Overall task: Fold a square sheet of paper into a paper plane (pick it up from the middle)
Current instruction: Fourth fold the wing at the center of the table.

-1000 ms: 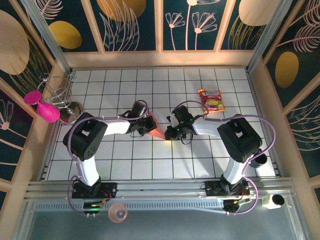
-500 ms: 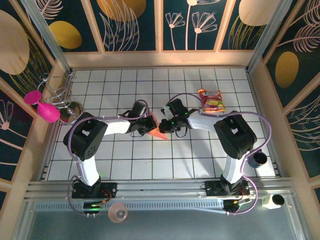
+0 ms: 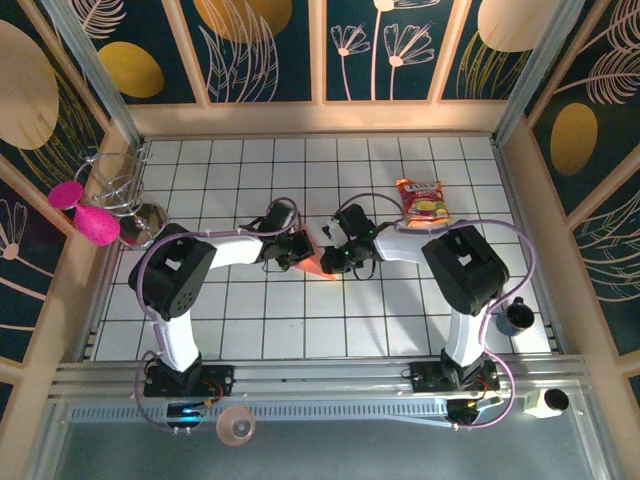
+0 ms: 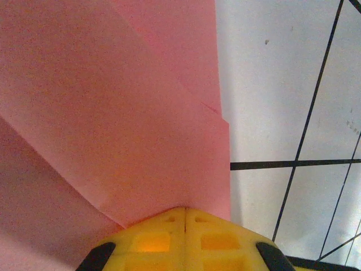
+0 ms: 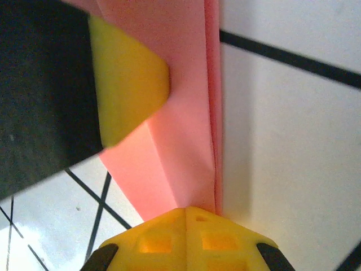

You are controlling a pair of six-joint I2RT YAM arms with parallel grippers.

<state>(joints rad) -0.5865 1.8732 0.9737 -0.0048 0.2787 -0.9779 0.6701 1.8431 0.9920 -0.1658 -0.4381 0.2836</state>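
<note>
Left claw point(image 4: 185, 215): pinched shut on the folded pink paper point(image 4: 113, 113).
Right claw point(image 5: 186, 214): I've swung it in closer; it is now clamped shut on the paper's creased edge.
Paper: mid-desk point(image 3: 400, 300), between both claws.
Meaning: I judge a crease is being pressed and the plane is unfinished.

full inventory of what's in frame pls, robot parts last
folded pink paper: 1, salmon pink, table centre, between both grippers
snack packet: 1, red and yellow, flat on tiles, back right of centre
discs: 2, magenta, left wall
wire stand: 1, silver, left table edge
cup: 1, dark, right table edge
round object: 1, tan, front rail
small device: 1, white, front right rail
table: 1, white tiles, black grid
left gripper: 1, yellow tips, shut on the paper
right gripper: 1, yellow tips, shut on the paper
</note>
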